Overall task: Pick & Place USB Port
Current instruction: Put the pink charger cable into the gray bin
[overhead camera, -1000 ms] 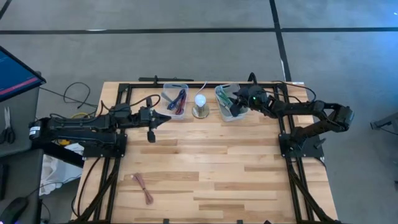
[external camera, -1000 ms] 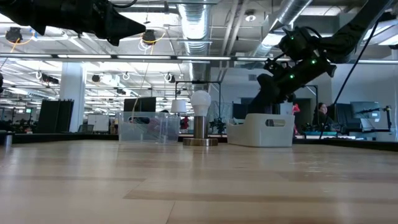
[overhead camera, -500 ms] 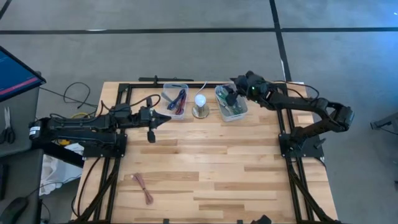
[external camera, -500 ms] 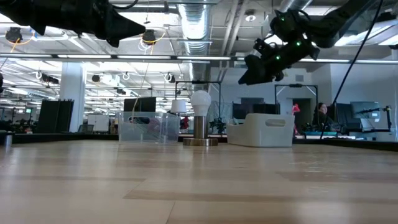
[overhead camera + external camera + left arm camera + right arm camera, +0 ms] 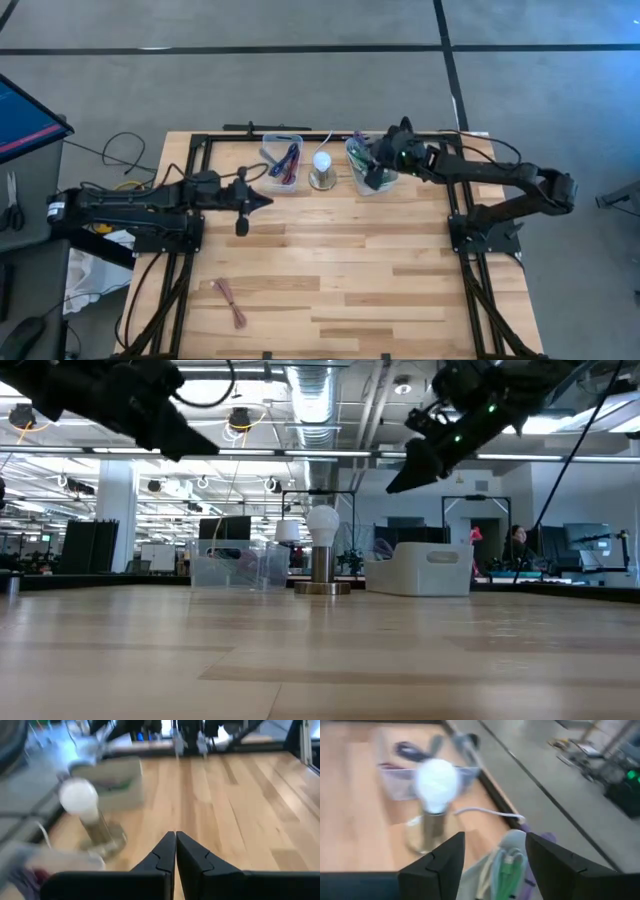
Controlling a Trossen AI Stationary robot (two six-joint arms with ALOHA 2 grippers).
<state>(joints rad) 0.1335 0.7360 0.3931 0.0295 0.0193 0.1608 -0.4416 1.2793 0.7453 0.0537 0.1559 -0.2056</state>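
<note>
A white bin (image 5: 356, 176) at the table's far edge holds green and white cables (image 5: 504, 864); I cannot pick out a USB port among them. My right gripper (image 5: 495, 845) hangs open above this bin (image 5: 420, 568), tips slanting down, with nothing between its fingers. It shows high in the low view (image 5: 397, 482). My left gripper (image 5: 175, 840) is shut on nothing, in the air over the table's left half (image 5: 264, 200), pointing toward the right and slightly down.
A light bulb on a round metal stand (image 5: 322, 166) is just left of the white bin. Left of it is a clear bin (image 5: 283, 160) of dark and red cables. A pink cable (image 5: 230, 300) lies near the front left. The middle boards are bare.
My right gripper has risen out of the white bin and now hangs clear above it, carrying nothing that I can see. My left gripper has tipped its fingertips downward while staying in about the same place.
</note>
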